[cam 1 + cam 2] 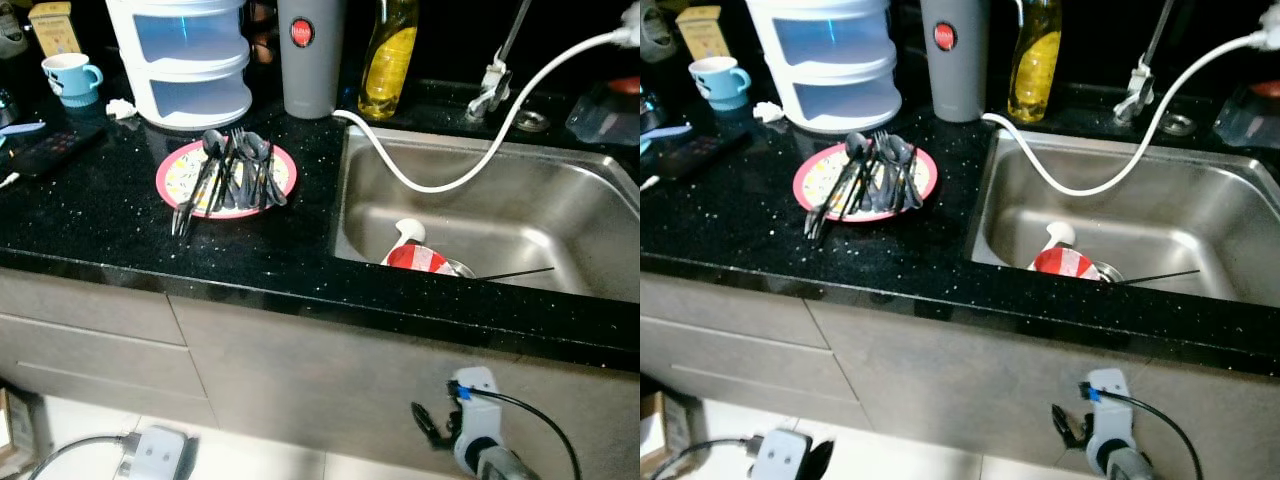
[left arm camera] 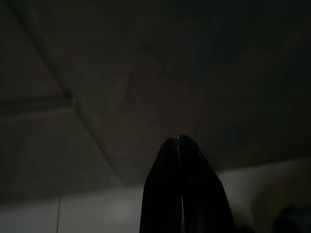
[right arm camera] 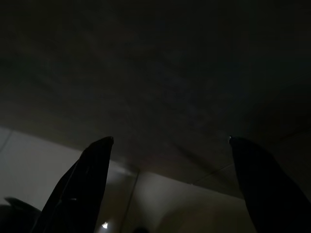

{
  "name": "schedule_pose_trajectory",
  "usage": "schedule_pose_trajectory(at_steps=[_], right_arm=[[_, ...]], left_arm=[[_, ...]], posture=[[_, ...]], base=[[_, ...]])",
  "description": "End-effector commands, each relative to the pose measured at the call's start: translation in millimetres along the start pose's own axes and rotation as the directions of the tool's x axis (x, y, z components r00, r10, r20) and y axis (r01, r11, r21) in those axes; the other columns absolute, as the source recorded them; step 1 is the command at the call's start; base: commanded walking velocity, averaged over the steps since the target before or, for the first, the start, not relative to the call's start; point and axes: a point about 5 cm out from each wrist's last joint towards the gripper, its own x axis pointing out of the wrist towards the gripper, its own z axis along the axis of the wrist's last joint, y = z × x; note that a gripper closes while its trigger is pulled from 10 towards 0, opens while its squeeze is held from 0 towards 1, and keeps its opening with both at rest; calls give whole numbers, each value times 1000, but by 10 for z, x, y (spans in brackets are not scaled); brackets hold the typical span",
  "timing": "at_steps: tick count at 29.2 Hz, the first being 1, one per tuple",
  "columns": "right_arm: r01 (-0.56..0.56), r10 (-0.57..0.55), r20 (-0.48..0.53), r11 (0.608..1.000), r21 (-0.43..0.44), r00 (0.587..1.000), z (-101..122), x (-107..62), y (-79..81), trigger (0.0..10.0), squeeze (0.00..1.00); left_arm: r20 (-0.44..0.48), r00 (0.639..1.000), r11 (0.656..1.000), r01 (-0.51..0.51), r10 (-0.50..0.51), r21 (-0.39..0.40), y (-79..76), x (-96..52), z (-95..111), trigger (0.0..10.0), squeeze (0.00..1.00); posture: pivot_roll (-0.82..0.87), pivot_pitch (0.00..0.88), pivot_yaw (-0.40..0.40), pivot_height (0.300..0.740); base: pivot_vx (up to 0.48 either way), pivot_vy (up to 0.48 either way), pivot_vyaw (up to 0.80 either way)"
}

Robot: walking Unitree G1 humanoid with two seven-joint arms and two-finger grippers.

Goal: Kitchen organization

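Left wrist view murky — just a dim cabinet front.

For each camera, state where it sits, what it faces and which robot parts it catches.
Left eye, head: looks down at the black speckled counter, pink plate of cutlery and steel sink; both grippers low.
Right eye: shares that scene, slightly shifted.
Left wrist: dim grey cabinet front; left gripper, jaws shut.
Right wrist: dim cabinet; right gripper, jaws open.

One plate (image 1: 172, 180), one mug (image 1: 70, 78), one bottle (image 1: 388, 58), one sink (image 1: 580, 215).
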Motion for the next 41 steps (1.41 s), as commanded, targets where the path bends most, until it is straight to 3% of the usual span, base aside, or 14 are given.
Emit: schedule_pose_trajectory(at_steps=[1,7,13,15,16,17,19,22,25,27,29,30,32,41], right_arm=[[52,-52,0,997,62,999,18,-58,-63,10000,0],[374,-340,-175,898,233,924,-367,-281,-352,10000,0],[614,-508,-368,738,279,778,-747,-603,-472,10000,0],[772,-611,-498,593,228,616,-989,-872,-590,10000,0],[772,-611,-498,593,228,616,-989,-872,-590,10000,0],[906,-716,-580,412,99,388,-1137,-1208,-788,10000,0],[906,-716,-580,412,99,388,-1137,-1208,-788,10000,0],[982,-777,-604,184,47,174,-1146,-1481,-1008,10000,0],[987,-786,-599,152,52,153,-1116,-1498,-1059,10000,0],[985,-858,-504,16,169,101,-737,-1402,-1393,10000,0],[982,-865,-493,-6,188,89,-679,-1386,-1436,10000,0],[962,-911,-408,-60,267,56,-369,-1343,-1638,10000,0],[940,-931,-365,-98,327,30,-166,-1341,-1766,10000,0],[744,-982,-185,-143,653,-27,848,-1386,-2195,10000,0]], left_arm=[[7,999,999,47,-47,15,-4,50,151,10000,0],[17,981,963,184,-191,196,-119,256,510,10000,0],[57,966,960,242,-252,144,-188,400,808,10000,0],[113,943,945,297,-313,136,-234,480,1058,10000,0],[113,943,945,297,-313,136,-234,480,1058,10000,0],[162,891,900,398,-425,177,-316,491,1341,10000,0],[162,891,900,398,-425,177,-316,491,1341,10000,0],[143,813,802,500,-565,328,-390,467,1593,10000,0],[136,797,777,510,-588,368,-392,470,1654,10000,0],[328,809,839,330,-488,434,-232,602,2230,10000,0],[356,810,851,300,-465,431,-204,616,2313,10000,0],[460,845,916,84,-274,392,36,710,2515,10000,0],[503,850,936,-36,-156,351,194,743,2597,10000,0],[472,819,876,-450,328,173,741,734,2489,10000,0]], posture=[[111,26,13,740],[75,23,41,740],[57,14,56,740],[28,9,87,740],[28,9,87,740],[10,5,112,740],[10,5,112,740],[6,3,122,740],[6,3,122,740],[-5,0,129,740],[-5,0,133,740],[-9,0,136,740],[-16,0,141,740],[-30,0,140,740]], base=[[0,0,0],[0,0,0],[0,0,0],[0,0,0],[0,0,0],[0,0,0],[0,0,0],[0,0,0],[0,0,0],[0,0,0],[0,0,0],[0,0,0],[0,0,0],[0,0,0]])
